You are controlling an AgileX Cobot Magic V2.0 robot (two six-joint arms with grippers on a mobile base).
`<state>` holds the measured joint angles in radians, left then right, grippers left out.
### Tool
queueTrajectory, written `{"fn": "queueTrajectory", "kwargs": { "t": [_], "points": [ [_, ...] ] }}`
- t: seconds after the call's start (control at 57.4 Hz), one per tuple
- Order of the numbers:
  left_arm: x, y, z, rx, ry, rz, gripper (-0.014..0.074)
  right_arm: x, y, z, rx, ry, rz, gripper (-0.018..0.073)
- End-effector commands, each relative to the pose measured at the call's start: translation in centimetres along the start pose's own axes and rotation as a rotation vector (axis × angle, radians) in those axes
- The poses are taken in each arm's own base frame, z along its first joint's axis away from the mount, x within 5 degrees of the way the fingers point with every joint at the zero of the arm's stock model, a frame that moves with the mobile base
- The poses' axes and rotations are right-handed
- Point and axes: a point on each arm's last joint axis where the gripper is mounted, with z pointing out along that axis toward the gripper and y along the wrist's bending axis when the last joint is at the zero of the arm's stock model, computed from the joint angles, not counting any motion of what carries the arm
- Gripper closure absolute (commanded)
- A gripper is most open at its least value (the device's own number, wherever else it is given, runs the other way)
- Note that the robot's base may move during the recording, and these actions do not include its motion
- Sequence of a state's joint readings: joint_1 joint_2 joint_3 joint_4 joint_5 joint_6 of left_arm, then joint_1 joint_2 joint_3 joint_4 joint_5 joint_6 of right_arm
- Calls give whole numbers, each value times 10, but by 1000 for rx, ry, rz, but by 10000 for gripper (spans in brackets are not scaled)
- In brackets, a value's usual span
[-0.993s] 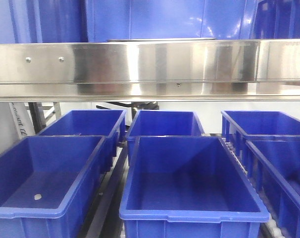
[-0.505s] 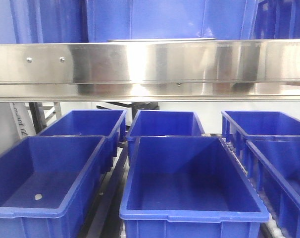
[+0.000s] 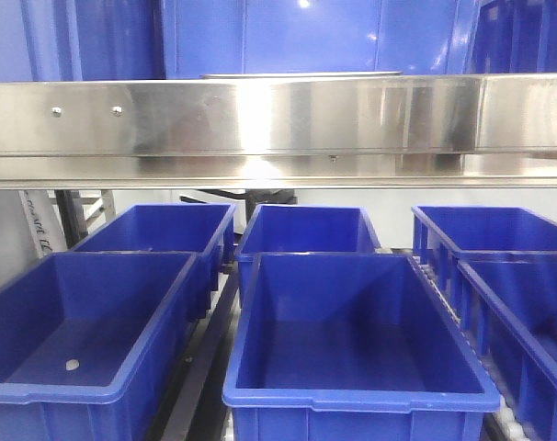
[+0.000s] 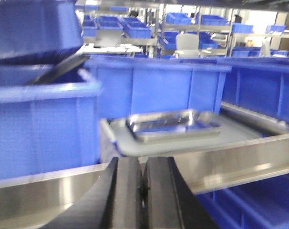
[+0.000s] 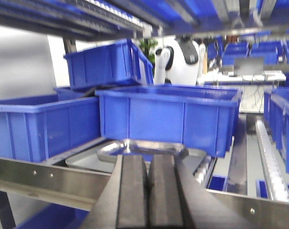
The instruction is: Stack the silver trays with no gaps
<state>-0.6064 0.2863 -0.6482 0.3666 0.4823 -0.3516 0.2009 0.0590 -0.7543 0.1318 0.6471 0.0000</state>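
Observation:
A small shiny silver tray [image 4: 173, 125] rests inside a wider, duller grey tray [image 4: 230, 138] on the upper rack level, among blue bins. The right wrist view shows the same pair from the other side: the shiny tray [image 5: 142, 147] on the grey tray [image 5: 85, 163]. My left gripper [image 4: 143, 162] is shut with nothing between its fingers, in front of and below the grey tray's near rim. My right gripper [image 5: 148, 160] is also shut and empty, just short of the shiny tray's near rim. From the front view only a thin silver tray edge [image 3: 297, 75] shows above the beam.
A long brushed-steel rack beam [image 3: 278, 129] crosses in front of the trays. Deep blue bins [image 3: 357, 331] fill the lower level. More blue bins [image 5: 168, 117] stand close behind and beside the trays. One bin [image 5: 108, 62] sits tilted on others.

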Motion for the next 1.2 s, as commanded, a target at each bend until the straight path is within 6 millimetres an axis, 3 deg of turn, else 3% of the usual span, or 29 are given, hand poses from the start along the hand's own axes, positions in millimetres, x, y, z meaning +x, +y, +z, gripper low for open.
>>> {"fn": "queueTrajectory", "kwargs": {
  "t": [0.0,0.296,0.802,0.906,1.046,1.185],
  "points": [
    [10,3,-12,-15,3,-10,606,-1,0,-5,3,-29,-17,640],
    [15,11,-44,-35,-67,-33,606,-2,0,-6,2,-45,-18,640],
    [15,11,-46,-34,-77,-35,606,-2,0,-6,4,-44,-18,640],
    [15,11,-46,-34,-77,-35,606,-1,-2,-5,79,-49,-69,640],
    [15,11,-46,-35,-77,-34,606,15,-5,5,189,-8,-102,640],
    [15,11,-46,-35,-77,-34,606,47,-14,26,284,26,-106,640]
  ]
}}
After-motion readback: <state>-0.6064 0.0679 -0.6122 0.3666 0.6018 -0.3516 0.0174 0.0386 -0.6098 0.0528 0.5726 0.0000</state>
